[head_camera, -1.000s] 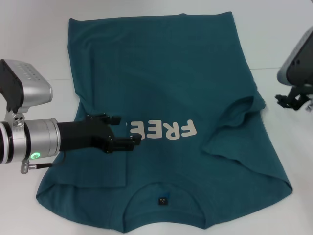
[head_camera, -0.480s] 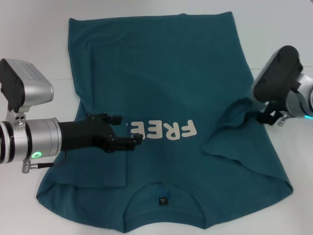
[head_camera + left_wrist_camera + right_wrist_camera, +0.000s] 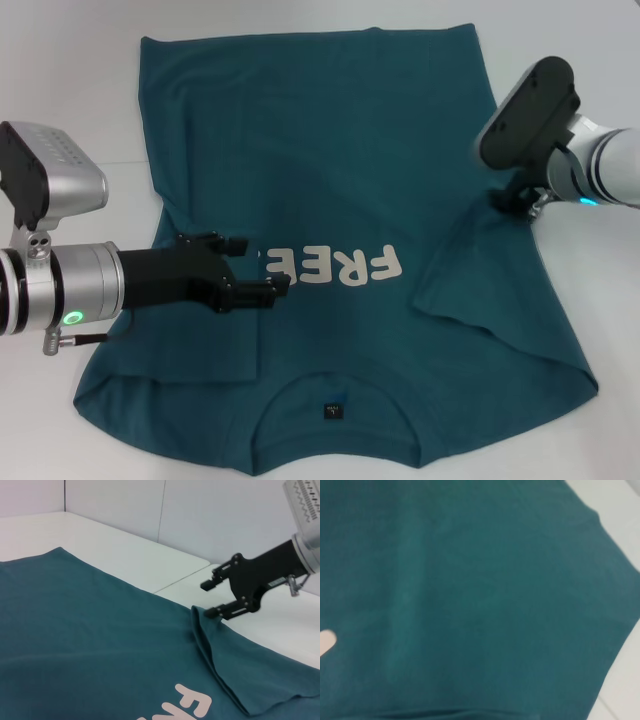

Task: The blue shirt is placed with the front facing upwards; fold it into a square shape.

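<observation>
Lying under both: blue shirt (image 3: 330,160); left gripper (image 3: 262,268) apart, right gripper (image 3: 212,599) apart.

We see even, bright overhead light across the white table (image 3: 80,100), with no hard glare on it. Shadows are soft and short: a faint one lies under the left gripper (image 3: 258,268) on the blue shirt (image 3: 330,150), and a darker one beneath the folded sleeve at the shirt's right edge. The cream lettering (image 3: 335,266) reads crisply in the head view. In the left wrist view, the near cloth is slightly soft while the right gripper (image 3: 211,599) is sharp. The right wrist view is filled with cloth at close range, blurred, with weave detail lost.
</observation>
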You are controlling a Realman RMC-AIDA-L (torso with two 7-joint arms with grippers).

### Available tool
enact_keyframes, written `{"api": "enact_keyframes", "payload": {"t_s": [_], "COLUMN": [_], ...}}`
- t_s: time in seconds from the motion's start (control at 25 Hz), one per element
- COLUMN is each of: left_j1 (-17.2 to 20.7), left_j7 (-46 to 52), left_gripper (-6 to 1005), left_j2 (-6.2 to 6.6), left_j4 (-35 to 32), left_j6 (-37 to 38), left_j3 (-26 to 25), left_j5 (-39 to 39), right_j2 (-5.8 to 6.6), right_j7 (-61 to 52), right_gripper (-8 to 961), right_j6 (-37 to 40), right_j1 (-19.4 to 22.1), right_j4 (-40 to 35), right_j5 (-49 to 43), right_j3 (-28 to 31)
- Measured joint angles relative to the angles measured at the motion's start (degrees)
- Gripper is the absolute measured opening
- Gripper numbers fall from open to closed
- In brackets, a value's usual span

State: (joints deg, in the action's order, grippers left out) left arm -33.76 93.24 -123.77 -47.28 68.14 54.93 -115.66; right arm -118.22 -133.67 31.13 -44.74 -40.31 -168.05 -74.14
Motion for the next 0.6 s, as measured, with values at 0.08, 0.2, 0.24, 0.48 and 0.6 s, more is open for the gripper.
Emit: {"api": "enact_keyframes", "payload": {"t_s": [0.08, 0.2, 0.24, 0.48, 0.6], "left_j1": [0.0, -0.1, -0.1, 0.4, 0.9], "left_j7": [0.0, -0.2, -0.2, 0.0, 0.5], "left_gripper": [875, 875, 875, 874, 875], "left_j2": [0.01, 0.02, 0.02, 0.01, -0.17], "left_j4": [0.0, 0.0, 0.0, -0.8, -1.2], "left_j6": [0.0, 0.0, -0.1, -0.1, 0.3], "left_j3": [0.0, 0.0, 0.0, -1.2, -3.4], "left_j5": [0.0, 0.0, 0.0, 0.3, 1.4], "right_j2": [0.04, 0.14, 0.17, -1.28, -1.61], "right_j7": [0.1, 0.0, -0.2, -6.0, -8.9], "right_gripper": [617, 621, 622, 630, 634], "right_j6": [-1.5, -3.3, -3.6, -0.7, 3.9], "right_j1": [-0.9, -2.8, -3.1, 0.2, 4.7], "right_j4": [1.3, 3.9, 4.2, -6.7, -15.7], "right_j5": [0.0, 0.0, 0.0, 1.4, 8.9], "right_j3": [0.0, 0.2, 0.5, 8.6, 10.7]}}
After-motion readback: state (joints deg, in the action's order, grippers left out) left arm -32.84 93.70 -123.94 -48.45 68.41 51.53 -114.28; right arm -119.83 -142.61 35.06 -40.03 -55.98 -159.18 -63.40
